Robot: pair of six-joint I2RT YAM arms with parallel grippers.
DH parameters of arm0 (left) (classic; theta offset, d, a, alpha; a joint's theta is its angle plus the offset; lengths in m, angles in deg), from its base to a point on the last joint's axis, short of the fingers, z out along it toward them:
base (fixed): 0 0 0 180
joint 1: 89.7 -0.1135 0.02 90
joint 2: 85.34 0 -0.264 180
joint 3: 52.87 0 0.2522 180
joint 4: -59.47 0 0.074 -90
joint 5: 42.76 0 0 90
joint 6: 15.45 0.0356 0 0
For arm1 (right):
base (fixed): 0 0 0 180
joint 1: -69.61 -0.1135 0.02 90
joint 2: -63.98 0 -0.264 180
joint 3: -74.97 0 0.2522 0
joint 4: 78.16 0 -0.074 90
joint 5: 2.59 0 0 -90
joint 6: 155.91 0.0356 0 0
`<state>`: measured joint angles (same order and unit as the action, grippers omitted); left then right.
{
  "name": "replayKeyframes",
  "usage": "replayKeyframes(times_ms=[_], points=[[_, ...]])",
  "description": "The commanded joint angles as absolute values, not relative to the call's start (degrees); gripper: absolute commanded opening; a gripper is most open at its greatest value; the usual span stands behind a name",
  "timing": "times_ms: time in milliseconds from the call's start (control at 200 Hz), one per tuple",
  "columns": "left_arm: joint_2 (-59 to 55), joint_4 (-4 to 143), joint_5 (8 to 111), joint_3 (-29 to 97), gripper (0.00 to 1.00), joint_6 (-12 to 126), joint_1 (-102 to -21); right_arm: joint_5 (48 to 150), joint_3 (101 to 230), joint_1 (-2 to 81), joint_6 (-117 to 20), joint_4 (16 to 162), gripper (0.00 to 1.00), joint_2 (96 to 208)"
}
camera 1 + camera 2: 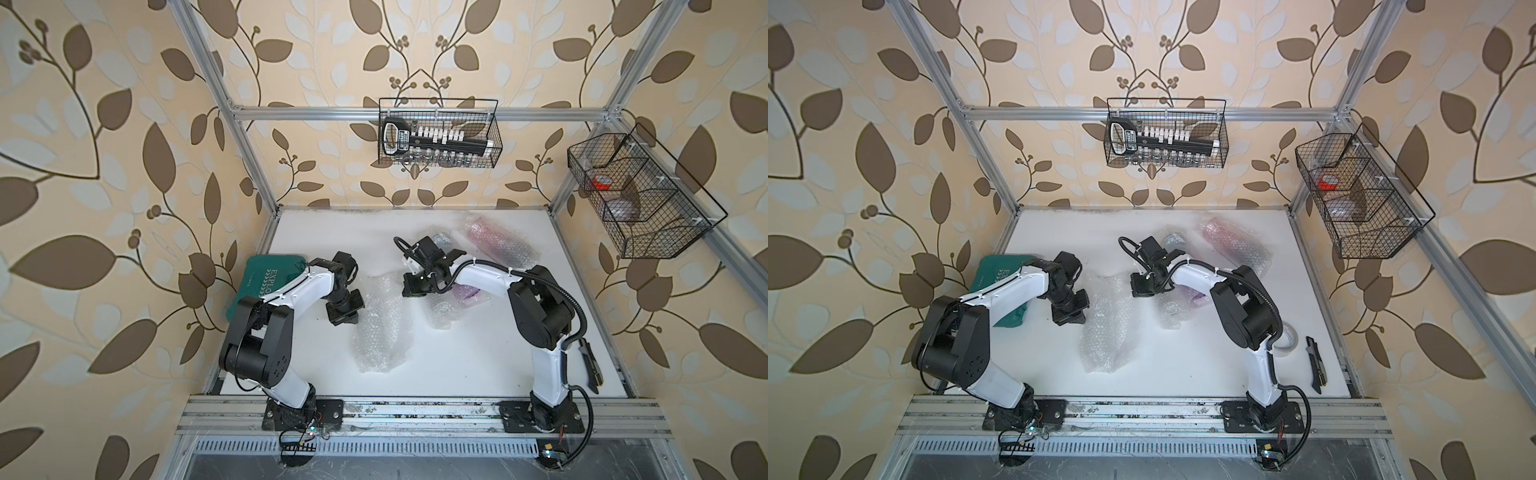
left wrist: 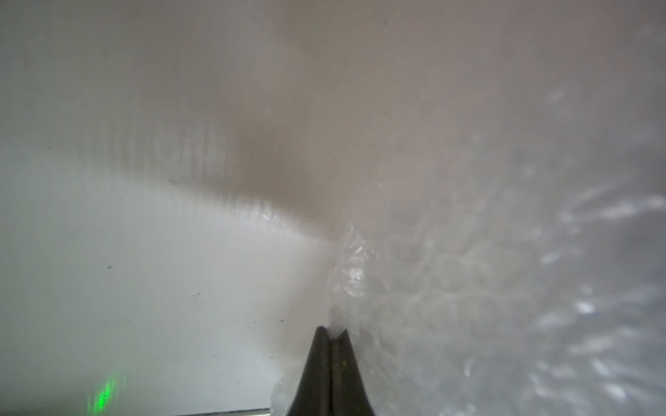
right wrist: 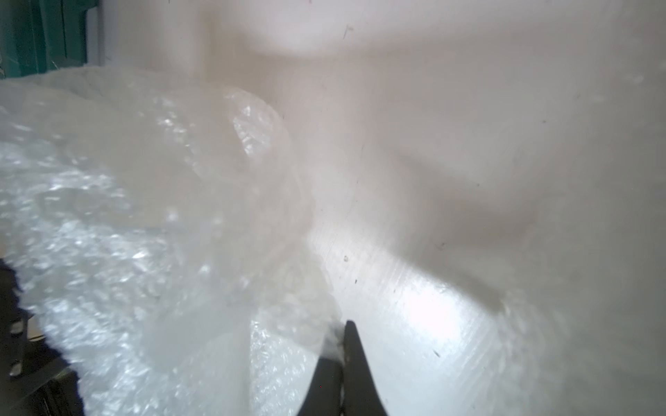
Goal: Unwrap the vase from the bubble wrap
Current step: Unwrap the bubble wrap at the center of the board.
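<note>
Left wrist view: my left gripper [image 2: 331, 333] is pinched tight on the bubble wrap [image 2: 468, 288]; my right gripper [image 3: 338, 340] clamps its other side. It lies across the middle of the table [image 1: 457, 365].

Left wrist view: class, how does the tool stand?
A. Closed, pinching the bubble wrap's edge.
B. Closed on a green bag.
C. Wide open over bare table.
A: the left tool has its fingers pressed together, with the edge of the bubble wrap caught at their tips.
</note>
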<state>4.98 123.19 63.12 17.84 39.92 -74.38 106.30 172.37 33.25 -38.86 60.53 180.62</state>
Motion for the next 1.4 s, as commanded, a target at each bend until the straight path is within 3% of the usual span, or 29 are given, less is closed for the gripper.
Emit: replayKeyframes(times_ms=[0, 65, 85, 215, 260, 335, 545, 685, 1005, 1125, 1315, 1395], points=[[4.35, 127.34, 61.99, 18.55, 0.00, 41.27, -74.58, 103.81, 171.94, 33.92, -38.73, 59.22, 0.06, 180.64], [4.31, 128.71, 62.11, 19.90, 0.00, 42.04, -74.61, 104.38, 171.98, 33.78, -38.94, 59.38, 0.15, 179.90], [4.27, 129.47, 62.02, 20.51, 0.06, 42.32, -74.66, 104.60, 171.99, 33.82, -39.07, 59.40, 0.18, 179.62], [0.82, 134.56, 60.40, 25.06, 0.75, 44.37, -74.58, 106.67, 172.69, 33.58, -39.84, 58.19, 0.36, 177.29], [-0.58, 135.85, 60.59, 26.42, 0.89, 45.13, -74.35, 106.90, 173.25, 33.46, -40.06, 56.68, 0.39, 176.97], [-1.81, 137.57, 60.66, 28.85, 0.99, 45.48, -73.27, 107.90, 172.26, 33.24, -40.06, 56.15, 0.43, 176.75], [3.40, 137.83, 55.88, 36.97, 0.99, 41.56, -63.86, 110.07, 169.96, 32.53, -38.98, 56.91, 0.46, 179.23], [8.97, 135.99, 54.12, 36.82, 0.96, 37.93, -63.06, 109.38, 172.59, 32.26, -39.34, 55.86, 0.46, 182.57], [10.80, 134.15, 51.06, 30.86, 0.71, 36.61, -63.06, 107.98, 175.68, 31.84, -40.07, 53.10, 0.46, 188.16], [9.86, 134.65, 48.98, 28.44, 0.56, 35.86, -63.06, 106.55, 174.54, 31.55, -39.96, 53.25, 0.46, 188.59], [6.52, 134.89, 48.70, 26.08, 0.10, 35.61, -64.92, 102.40, 174.17, 31.37, -41.27, 52.71, 0.42, 188.35], [4.59, 135.14, 49.45, 25.37, 0.00, 36.03, -66.38, 100.32, 174.16, 31.37, -41.80, 52.31, 0.41, 187.67]])
